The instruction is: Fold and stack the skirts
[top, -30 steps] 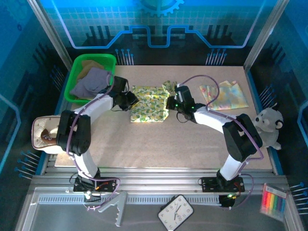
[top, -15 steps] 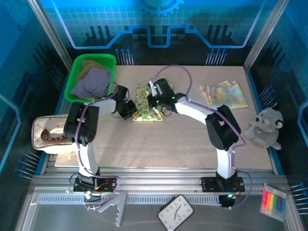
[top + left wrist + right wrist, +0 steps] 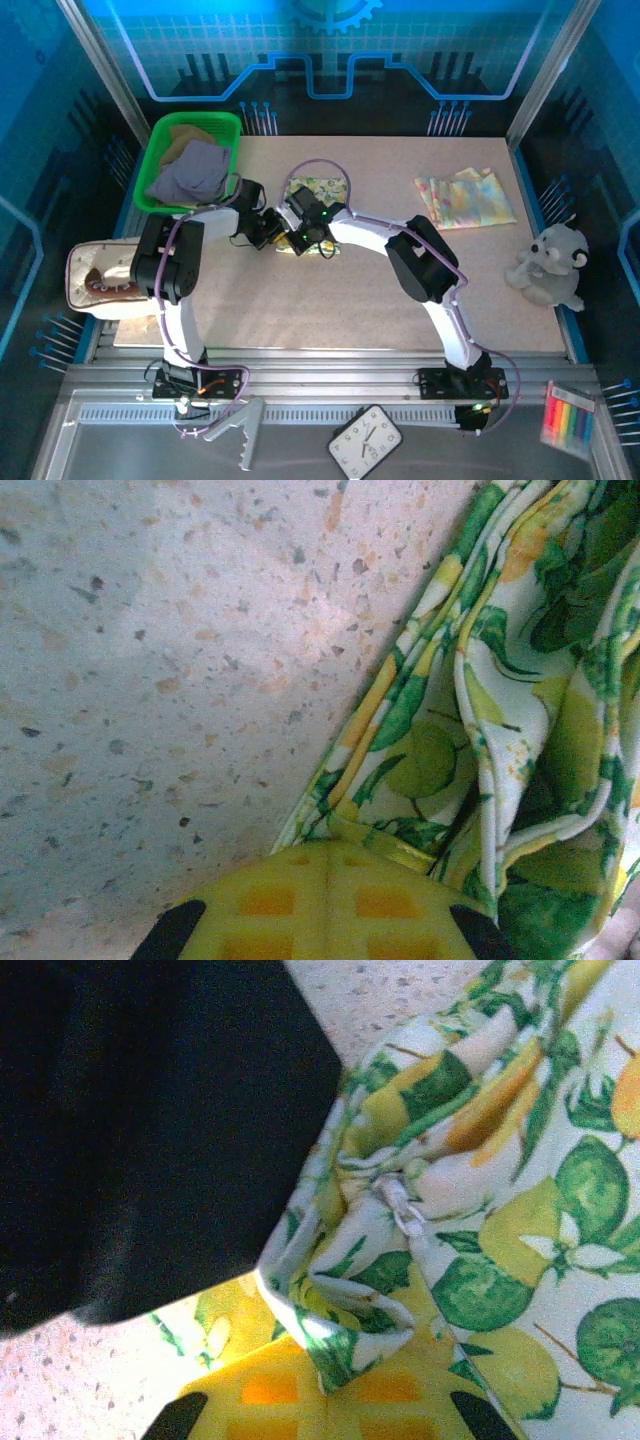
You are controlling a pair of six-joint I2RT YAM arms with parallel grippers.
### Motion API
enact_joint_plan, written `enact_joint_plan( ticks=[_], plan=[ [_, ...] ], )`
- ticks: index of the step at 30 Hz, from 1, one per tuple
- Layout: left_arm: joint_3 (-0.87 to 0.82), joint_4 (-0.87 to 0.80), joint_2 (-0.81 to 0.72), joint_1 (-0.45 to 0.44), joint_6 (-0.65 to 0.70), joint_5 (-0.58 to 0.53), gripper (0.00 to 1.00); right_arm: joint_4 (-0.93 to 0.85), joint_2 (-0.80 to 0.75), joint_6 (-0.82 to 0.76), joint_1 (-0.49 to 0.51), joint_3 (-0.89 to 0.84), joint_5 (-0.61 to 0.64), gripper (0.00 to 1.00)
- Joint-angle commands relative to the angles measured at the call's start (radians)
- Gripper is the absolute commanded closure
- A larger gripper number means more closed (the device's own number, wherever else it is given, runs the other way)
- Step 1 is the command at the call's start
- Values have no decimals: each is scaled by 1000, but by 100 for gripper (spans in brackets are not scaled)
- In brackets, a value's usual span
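The yellow skirt (image 3: 320, 188), printed with lemons and green leaves, lies bunched and doubled over left of the table's centre. My left gripper (image 3: 270, 228) sits at its left edge, and in the left wrist view the gripper (image 3: 345, 845) is shut with the skirt's (image 3: 480, 710) hem pinched at the pad tips. My right gripper (image 3: 298, 235) is right beside it. The right wrist view shows that gripper (image 3: 350, 1365) shut on a fold of the skirt (image 3: 520, 1210). A lavender skirt (image 3: 190, 170) lies over an olive-tan one (image 3: 185, 133) in the green basket (image 3: 160, 140).
A folded pastel cloth (image 3: 465, 197) lies at the back right. A plush toy (image 3: 545, 265) sits at the right edge and a beige pouch (image 3: 95, 280) off the left edge. The left arm's dark body (image 3: 150, 1130) looms close in the right wrist view.
My right gripper has carried the skirt's right side leftward over the rest, doubling it. It now sits beside the left gripper, which has closed on the left edge.
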Motion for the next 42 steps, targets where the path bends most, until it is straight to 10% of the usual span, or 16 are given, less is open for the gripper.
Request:
enact_joint_plan(
  ticks=[1,13,20,23,26,30,35,42],
  plan=[
    [-61,-73,3,18,-12,-15,100,-39,-66,-182,1,-2,-41,100],
    [-50,-96,-6,32,-2,-2,100,-98,-13,-243,10,62,-132,100],
    [-70,-198,-134,95,57,-51,80,-212,-121,-248,-56,65,-319,40],
    [-70,-274,-209,114,88,-98,73,-270,-176,-226,-108,101,-364,33],
    [-67,-347,-271,122,108,-171,72,-232,-195,-129,-181,108,-369,38],
    [-60,-364,-340,121,98,-196,72,-194,-121,44,-265,171,-341,71],
    [-51,-223,-346,75,40,-7,73,-357,112,93,-301,465,-282,95],
    [0,-30,-194,-52,-121,83,78,-557,411,77,-310,877,-317,100]
  ],
)
